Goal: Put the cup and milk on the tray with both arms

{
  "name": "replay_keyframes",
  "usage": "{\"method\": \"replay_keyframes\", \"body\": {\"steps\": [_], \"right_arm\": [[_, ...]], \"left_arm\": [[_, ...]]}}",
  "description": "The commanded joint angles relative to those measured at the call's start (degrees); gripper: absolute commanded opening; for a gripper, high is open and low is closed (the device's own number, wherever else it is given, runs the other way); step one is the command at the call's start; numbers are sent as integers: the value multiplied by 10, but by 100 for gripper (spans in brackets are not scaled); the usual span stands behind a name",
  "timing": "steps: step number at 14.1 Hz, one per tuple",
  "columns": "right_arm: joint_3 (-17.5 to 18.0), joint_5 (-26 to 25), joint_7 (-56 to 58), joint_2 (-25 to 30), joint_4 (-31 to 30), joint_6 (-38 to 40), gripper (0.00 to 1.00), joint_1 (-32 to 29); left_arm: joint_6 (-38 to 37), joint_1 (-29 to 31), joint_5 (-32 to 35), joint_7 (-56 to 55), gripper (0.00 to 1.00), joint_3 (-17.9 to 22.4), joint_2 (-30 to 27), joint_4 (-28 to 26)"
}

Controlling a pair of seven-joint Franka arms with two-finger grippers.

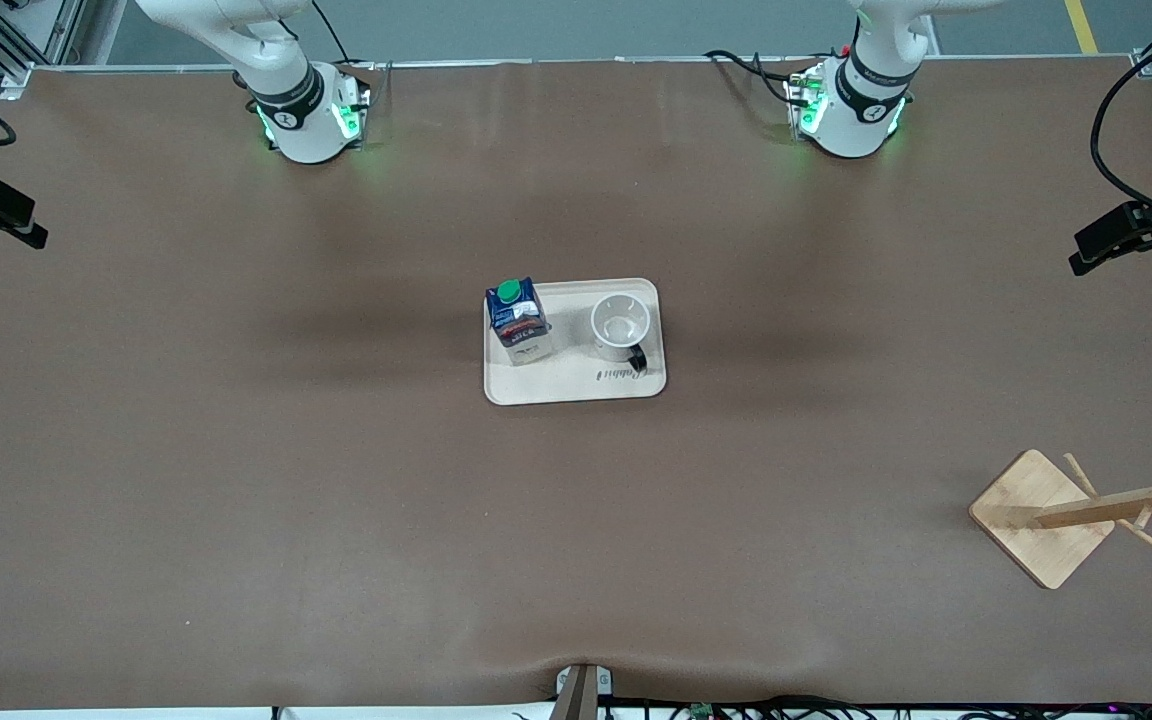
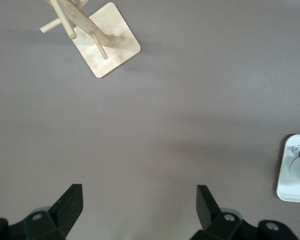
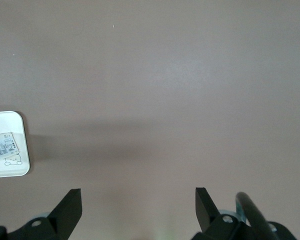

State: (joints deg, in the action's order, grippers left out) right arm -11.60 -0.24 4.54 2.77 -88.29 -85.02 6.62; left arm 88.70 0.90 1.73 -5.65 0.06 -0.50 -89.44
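Standing on the tray [image 1: 576,385]: milk [image 1: 517,320], cup [image 1: 620,328]; both grippers' fingers [image 2: 70,207] [image 3: 70,207] spread wide, empty.

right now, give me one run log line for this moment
milk on tray | cup on tray | left gripper open, over bare table | right gripper same

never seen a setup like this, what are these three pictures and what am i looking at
Two white robot arms are bolted along one edge of a brown table. The wide picture comes from a high camera facing them. The other two come from cameras on each arm's wrist, looking down past its own black jaws.

The left gripper and the right gripper are both open, hold nothing, and hang over bare table; both arms wait.

Mid-table lies a cream tray. On it stand a blue milk carton and, beside it, a white cup. A wooden rack sits toward the left arm's end, nearer the front camera.
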Motion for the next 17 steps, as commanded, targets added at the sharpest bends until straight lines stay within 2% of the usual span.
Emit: {"method": "replay_keyframes", "body": {"steps": [1, 4, 10, 17], "right_arm": [[6, -1, -5, 14, -14, -5, 100, -5], [60, -1, -5, 14, -13, -5, 100, -53], [60, -1, -5, 14, -13, -8, 100, -54], [58, -1, -6, 14, -13, -6, 100, -57]], "left_arm": [[5, 1, -8, 10, 100, 1, -4, 0], [5, 1, -8, 10, 100, 1, -5, 0], [-8, 1, -9, 0, 100, 0, -10, 0], [-27, -1, -9, -24, 100, -26, -25, -2]]}}
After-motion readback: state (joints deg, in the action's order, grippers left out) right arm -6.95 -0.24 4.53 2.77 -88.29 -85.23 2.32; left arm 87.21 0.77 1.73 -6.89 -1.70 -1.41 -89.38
